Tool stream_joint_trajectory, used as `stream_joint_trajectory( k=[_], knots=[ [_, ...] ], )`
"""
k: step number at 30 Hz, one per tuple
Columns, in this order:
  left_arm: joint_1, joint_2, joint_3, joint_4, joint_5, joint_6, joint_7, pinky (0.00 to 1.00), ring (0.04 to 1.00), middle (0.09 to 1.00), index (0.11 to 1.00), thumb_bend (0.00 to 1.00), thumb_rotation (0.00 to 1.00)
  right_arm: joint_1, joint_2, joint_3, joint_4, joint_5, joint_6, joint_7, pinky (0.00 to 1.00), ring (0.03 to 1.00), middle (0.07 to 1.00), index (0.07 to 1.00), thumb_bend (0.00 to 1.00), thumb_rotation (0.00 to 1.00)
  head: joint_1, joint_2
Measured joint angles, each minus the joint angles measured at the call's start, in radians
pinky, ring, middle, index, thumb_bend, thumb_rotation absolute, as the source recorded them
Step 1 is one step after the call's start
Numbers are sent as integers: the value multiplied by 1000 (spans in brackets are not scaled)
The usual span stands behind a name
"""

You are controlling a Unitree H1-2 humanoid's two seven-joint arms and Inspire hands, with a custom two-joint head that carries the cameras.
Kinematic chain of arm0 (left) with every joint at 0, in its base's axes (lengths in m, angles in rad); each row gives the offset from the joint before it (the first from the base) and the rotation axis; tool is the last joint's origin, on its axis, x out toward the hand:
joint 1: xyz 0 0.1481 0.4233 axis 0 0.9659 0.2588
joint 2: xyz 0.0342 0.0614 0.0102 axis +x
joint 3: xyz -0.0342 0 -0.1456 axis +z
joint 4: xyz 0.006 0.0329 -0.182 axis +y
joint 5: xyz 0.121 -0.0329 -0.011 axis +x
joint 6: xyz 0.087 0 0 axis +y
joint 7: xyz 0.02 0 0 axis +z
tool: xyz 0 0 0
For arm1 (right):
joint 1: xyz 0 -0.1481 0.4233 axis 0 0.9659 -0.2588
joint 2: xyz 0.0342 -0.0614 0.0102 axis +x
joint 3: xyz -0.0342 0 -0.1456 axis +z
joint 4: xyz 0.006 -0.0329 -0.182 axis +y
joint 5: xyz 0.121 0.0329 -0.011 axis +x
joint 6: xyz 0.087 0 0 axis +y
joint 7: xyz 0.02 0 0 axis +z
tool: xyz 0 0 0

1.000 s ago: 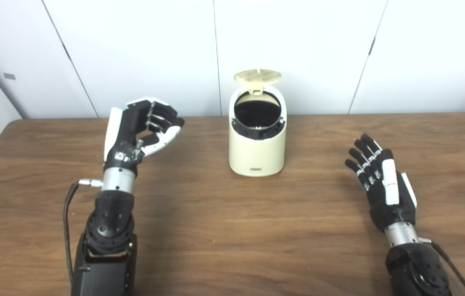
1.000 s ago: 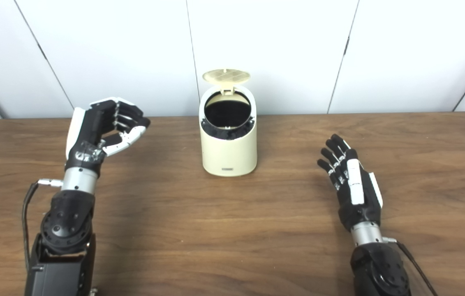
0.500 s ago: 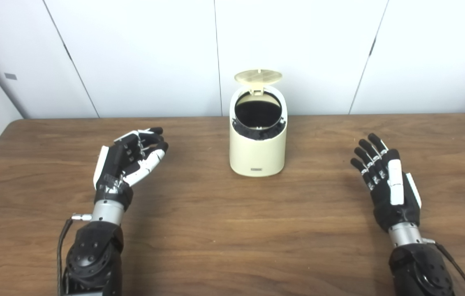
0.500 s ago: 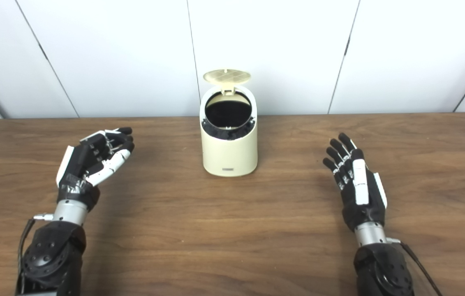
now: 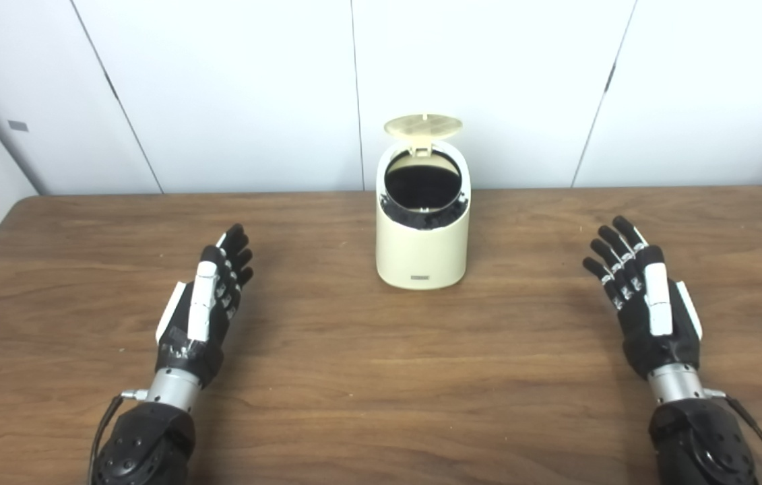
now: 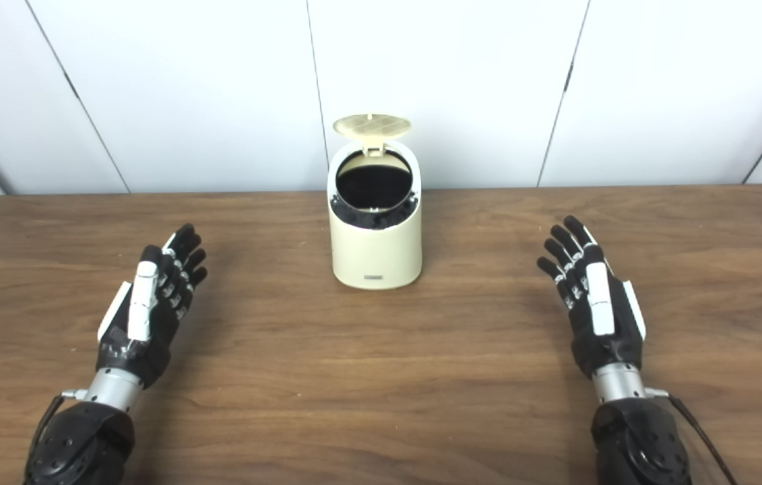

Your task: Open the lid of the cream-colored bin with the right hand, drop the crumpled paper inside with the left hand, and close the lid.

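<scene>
Bin lid up, between empty robot hands

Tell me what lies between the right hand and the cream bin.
Nothing: only bare wooden table separates the right hand from the cream bin, whose lid stands open. Both eye views show this.

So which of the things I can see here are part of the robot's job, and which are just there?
Part of the job:
- cream-colored bin
- its lid, standing open
- left hand, open and empty
- right hand, open and empty

Just there:
- wooden table
- white wall panels

No crumpled paper shows anywhere; the bin's inside is too dark to tell.
</scene>
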Motion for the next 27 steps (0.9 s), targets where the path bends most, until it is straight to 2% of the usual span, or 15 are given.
stream_joint_trajectory(
  k=[6,17,27],
  knots=[
    [1,-23,11,31,-18,-60,23,1000,1000,1000,1000,627,1000,3,-5,-3,1,-2,-1,0,914,925,923,889,514,855,-3,6],
    [11,-51,19,48,-20,-101,63,1000,1000,1000,1000,667,1000,4,-41,5,13,-34,-10,5,985,977,966,926,562,913,-12,14],
    [46,-56,-7,49,30,-122,99,1000,1000,1000,1000,628,1000,19,-53,13,-1,-54,-7,5,1000,979,975,927,587,935,-34,20]
  ],
)
